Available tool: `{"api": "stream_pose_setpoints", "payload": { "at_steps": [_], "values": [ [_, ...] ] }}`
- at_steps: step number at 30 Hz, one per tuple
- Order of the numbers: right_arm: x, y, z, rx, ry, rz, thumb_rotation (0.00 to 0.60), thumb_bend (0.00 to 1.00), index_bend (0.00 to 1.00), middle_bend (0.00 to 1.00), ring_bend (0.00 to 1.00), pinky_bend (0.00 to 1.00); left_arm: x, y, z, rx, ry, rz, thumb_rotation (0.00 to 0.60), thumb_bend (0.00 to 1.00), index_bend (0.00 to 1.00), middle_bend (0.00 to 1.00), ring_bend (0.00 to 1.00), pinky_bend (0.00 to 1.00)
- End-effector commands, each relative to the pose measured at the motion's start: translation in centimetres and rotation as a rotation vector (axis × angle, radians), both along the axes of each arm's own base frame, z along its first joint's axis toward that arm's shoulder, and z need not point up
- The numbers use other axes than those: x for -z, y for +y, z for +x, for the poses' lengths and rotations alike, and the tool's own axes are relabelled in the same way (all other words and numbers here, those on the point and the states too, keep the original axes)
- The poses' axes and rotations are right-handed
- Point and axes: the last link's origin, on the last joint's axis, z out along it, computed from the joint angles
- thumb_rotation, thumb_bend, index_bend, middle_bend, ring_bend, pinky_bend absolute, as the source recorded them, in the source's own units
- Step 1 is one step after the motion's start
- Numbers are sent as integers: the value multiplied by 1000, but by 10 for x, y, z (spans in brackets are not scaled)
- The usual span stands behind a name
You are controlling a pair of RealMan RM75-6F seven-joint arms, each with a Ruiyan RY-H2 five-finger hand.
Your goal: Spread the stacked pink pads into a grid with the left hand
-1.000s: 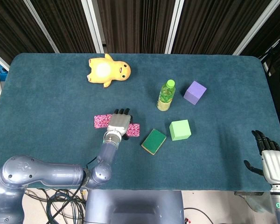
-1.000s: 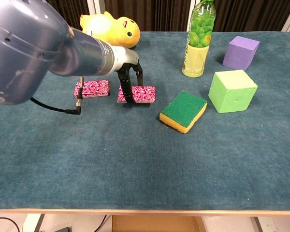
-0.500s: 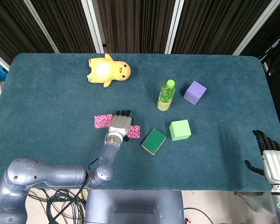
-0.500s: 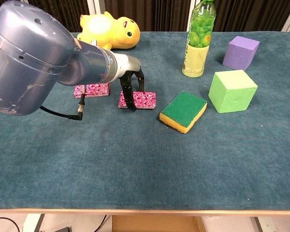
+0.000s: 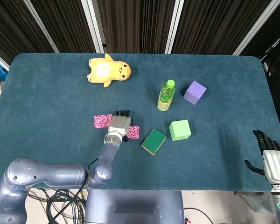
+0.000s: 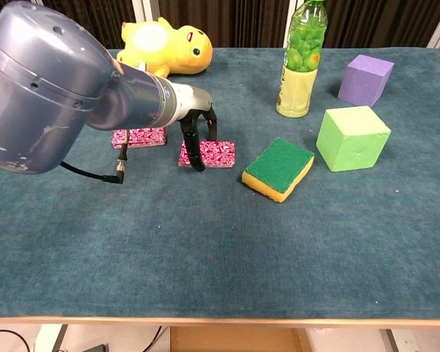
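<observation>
Two pink patterned pads lie apart on the blue table (image 5: 46, 93). One pad (image 5: 102, 121) (image 6: 139, 136) sits flat to the left, partly hidden behind my left arm. My left hand (image 5: 119, 125) (image 6: 196, 128) comes down on the second pad (image 5: 134, 132) (image 6: 216, 154), its dark fingers (image 6: 194, 150) straddling and letting go of the pad's left end. The hand hides that end in the head view. At the table's front right corner my right hand (image 5: 273, 161) holds nothing, its fingers spread.
A green sponge (image 5: 153, 141) lies just right of the second pad, with a green cube (image 5: 180, 130) beyond it. A green bottle (image 5: 166, 95) and a purple cube (image 5: 195, 92) stand further back. A yellow plush toy (image 5: 107, 70) lies at the back left.
My left hand and the pad under it have shifted a little toward the table's front edge. The other pad and my right hand have stayed put.
</observation>
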Motion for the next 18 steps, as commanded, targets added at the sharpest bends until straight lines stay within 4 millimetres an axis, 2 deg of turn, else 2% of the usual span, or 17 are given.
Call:
{"api": "stream_pose_setpoints", "payload": {
  "at_steps": [1, 18],
  "values": [
    [0, 0, 0, -1, 1, -1, 600, 200, 4, 84, 172, 217, 0, 0, 0, 2, 0, 2, 600, 191, 361, 91, 0, 0],
    [-1, 1, 0, 5, 1, -7, 600, 199, 4, 84, 172, 217, 1, -1, 2, 25, 24, 9, 600, 191, 307, 73, 0, 0]
  ]
}}
